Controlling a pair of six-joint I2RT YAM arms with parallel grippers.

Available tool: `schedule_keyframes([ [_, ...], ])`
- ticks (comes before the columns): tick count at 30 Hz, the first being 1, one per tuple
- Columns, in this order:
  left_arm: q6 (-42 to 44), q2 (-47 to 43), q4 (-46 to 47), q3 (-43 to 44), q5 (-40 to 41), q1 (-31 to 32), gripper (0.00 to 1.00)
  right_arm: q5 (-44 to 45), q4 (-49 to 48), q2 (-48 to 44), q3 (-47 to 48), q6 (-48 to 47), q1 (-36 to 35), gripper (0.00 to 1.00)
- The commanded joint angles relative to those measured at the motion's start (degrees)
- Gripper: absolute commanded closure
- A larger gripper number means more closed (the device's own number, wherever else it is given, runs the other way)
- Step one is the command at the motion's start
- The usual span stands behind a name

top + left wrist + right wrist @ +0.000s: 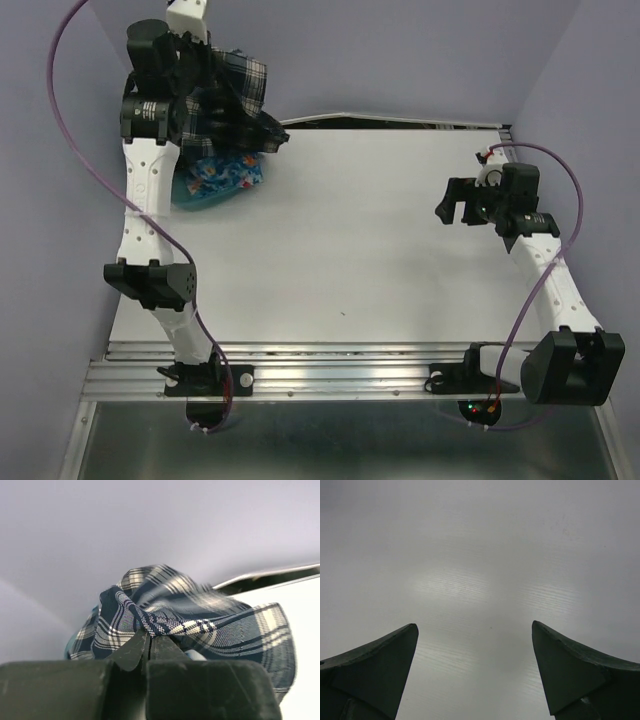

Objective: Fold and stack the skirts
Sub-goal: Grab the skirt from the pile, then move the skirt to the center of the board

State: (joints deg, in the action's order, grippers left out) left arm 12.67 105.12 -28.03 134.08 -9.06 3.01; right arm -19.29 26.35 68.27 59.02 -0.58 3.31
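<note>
Barely begun, nothing folded. Left gripper (150,641) clamps plaid skirt (210,622), held up; floral skirt (218,178) bunched below. Right gripper (475,645) open, empty.

No word, brand, number or sign is reading clearly in any view. A pale label (150,109) is showing on the left arm (148,190), its print too small to read.
</note>
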Motion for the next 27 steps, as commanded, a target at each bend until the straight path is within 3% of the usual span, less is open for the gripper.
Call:
schedule_keyframes([
  [1,-1.06,-6.40,6.41,2.59,-4.30,5.69,1.00,-0.05,-2.18,-1.38,2.32,0.40,-0.15,0.00],
  [5,-3.43,-10.02,9.57,2.06,-5.62,10.35,1.00,-0.84,-1.83,-2.17,3.46,0.40,-0.15,0.00],
  [12,-6.42,-13.45,11.95,1.54,-9.04,18.69,1.00,-9.62,-1.56,-5.51,4.25,-2.41,-0.15,0.00],
  [19,-11.52,-15.38,13.35,-5.66,-17.74,26.07,1.00,-6.99,1.42,-5.96,8.81,-5.04,-0.15,0.00],
  [23,-12.22,-13.46,13.00,-8.48,-11.17,31.53,1.00,-9.10,4.49,-5.17,12.95,-7.50,-0.15,0.00],
  [27,-14.86,-8.28,10.98,-10.15,-6.86,34.43,1.00,-4.54,6.08,-4.73,15.24,-9.52,-0.15,0.00],
])
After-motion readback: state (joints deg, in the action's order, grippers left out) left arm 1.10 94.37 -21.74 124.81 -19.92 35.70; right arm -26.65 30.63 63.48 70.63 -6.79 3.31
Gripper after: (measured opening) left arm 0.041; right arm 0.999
